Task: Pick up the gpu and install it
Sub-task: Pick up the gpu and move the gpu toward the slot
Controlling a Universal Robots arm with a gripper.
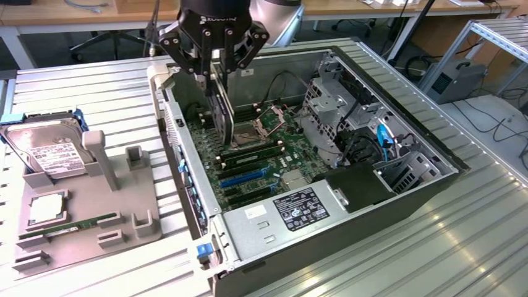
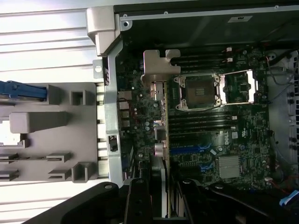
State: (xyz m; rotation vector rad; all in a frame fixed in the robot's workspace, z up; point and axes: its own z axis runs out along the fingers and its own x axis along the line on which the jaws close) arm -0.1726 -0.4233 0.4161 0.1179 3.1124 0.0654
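The jaws are closed on the gpu (image 1: 219, 108), which hangs upright inside the open computer case (image 1: 412, 198), over the motherboard (image 1: 276, 151) near the case's rear wall and just beside the empty processor socket (image 1: 251, 131). The pick-up therefore looks done; seating does not, since the card is well apart from the blue expansion slots (image 1: 244, 178). The case stands on the slatted tabletop (image 1: 462, 247)

The hand (image 2: 162, 193) grips the gpu (image 2: 160, 109) edge-on, silver bracket (image 2: 161, 65) at its far end, over the motherboard (image 2: 243, 144) (just beside the open processor socket (image 2: 198, 91)). Blue slots (image 2: 191, 150) lie nearby. A grey fixture (image 2: 56, 135) sits outside the case wall (image 2: 108, 116).
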